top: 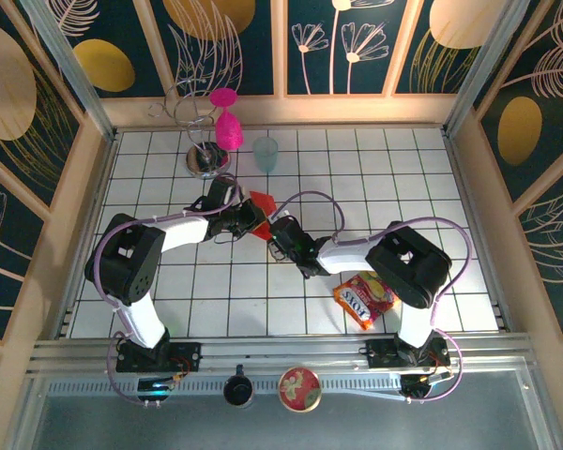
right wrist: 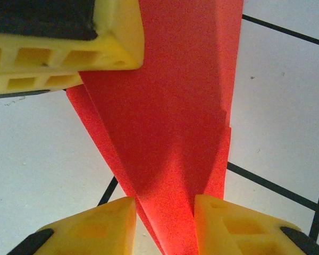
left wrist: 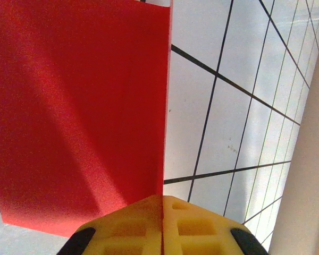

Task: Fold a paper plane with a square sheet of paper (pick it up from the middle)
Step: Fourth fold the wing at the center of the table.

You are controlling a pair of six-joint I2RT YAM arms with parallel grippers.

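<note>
Above mid-table, the thin bright red square sheet of paper is held up, partly folded. My left gripper is clenched on its edge. My right gripper straddles the crease, jaws apart, not pinching. To do it well: centre on the crease, close slowly, hold left tension steady. Count: one sheet, one pink plastic goblet, one red-and-yellow printed snack packet.
</note>
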